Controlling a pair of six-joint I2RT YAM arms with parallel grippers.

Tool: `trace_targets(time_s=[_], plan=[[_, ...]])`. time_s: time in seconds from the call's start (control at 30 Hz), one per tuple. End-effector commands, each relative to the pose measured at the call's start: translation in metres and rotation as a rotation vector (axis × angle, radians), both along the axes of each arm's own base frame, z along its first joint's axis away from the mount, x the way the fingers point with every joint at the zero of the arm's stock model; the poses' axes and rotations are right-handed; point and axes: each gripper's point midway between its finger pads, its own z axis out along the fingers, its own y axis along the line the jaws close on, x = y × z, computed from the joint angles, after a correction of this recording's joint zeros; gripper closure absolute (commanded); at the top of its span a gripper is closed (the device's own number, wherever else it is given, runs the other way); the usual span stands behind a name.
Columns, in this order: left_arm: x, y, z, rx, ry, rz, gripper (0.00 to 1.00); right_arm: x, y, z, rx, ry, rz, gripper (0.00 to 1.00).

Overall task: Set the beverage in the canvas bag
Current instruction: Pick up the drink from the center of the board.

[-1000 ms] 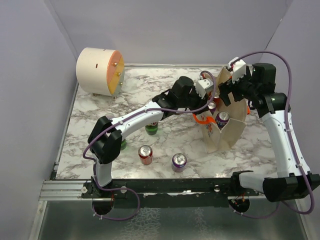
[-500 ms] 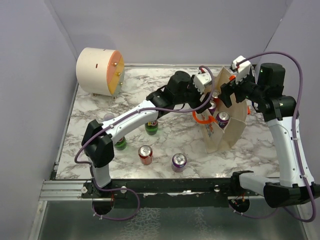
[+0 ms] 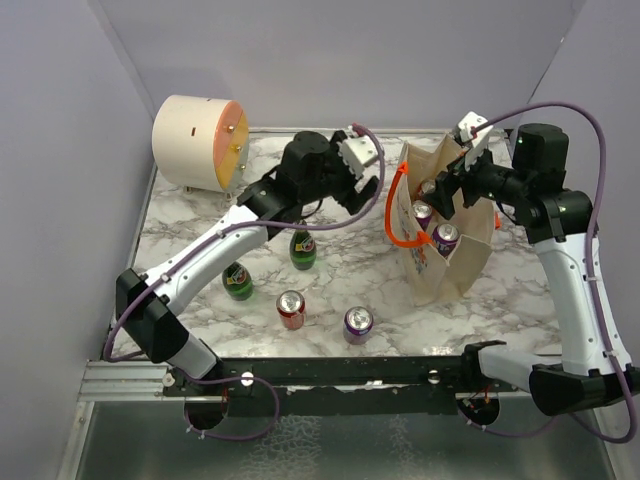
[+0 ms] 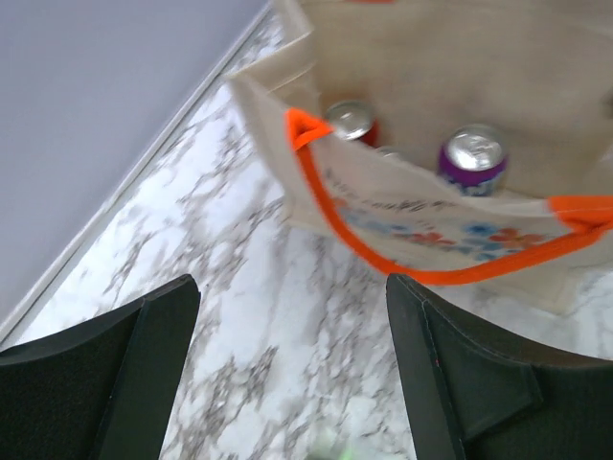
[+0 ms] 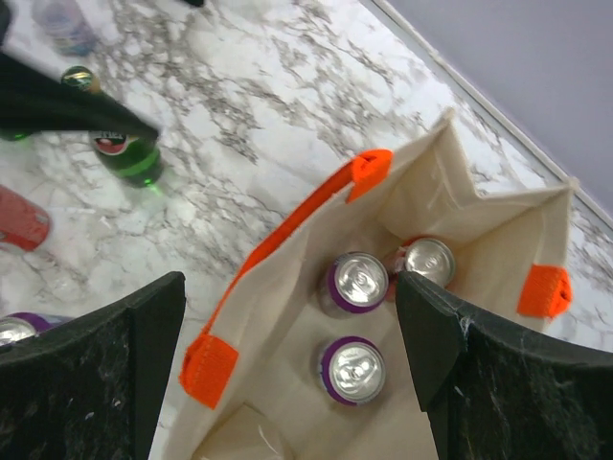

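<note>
Right wrist: beige canvas bag, orange handles, three cans inside; left, right jaws released.

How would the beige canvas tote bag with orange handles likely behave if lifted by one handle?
Likely floppy: the beige canvas tote bag has creased, bowed walls. Probably bottom-heavy, with three silver-topped cans inside. One orange handle alone would probably tilt it.

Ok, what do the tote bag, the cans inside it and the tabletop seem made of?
Tote bag: matte beige woven cloth, likely canvas, softly creased. Cans: metal, probably aluminium, with shiny silver tops. Tabletop: smooth grey-veined white marble look, possibly just printed laminate.
</note>
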Motion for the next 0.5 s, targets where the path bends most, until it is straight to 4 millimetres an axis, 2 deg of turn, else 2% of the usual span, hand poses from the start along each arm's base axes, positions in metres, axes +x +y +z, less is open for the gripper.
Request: trace_targets(time_s=[0.0,0.17,0.2,0.3,0.47], plan=[[0.045,0.065,-0.003,-0.02,0.052,0.207,0.19,-0.025,0.03,0.004,0.012,0.0,0.154,0.11],[0.083,0.121,0.008,-0.054,0.042,0.365,0.18,-0.05,0.064,-0.024,-0.068,0.04,0.323,0.11],[0.089,0.129,0.009,-0.056,0.04,0.386,0.17,-0.059,0.076,-0.033,-0.097,0.048,0.381,0.11],[0.101,0.153,0.012,-0.053,0.034,0.438,0.15,-0.08,0.091,-0.067,-0.185,0.082,0.498,0.1],[0.107,0.165,0.011,-0.035,0.03,0.464,0.13,-0.115,0.106,-0.115,-0.282,0.126,0.682,0.09]])
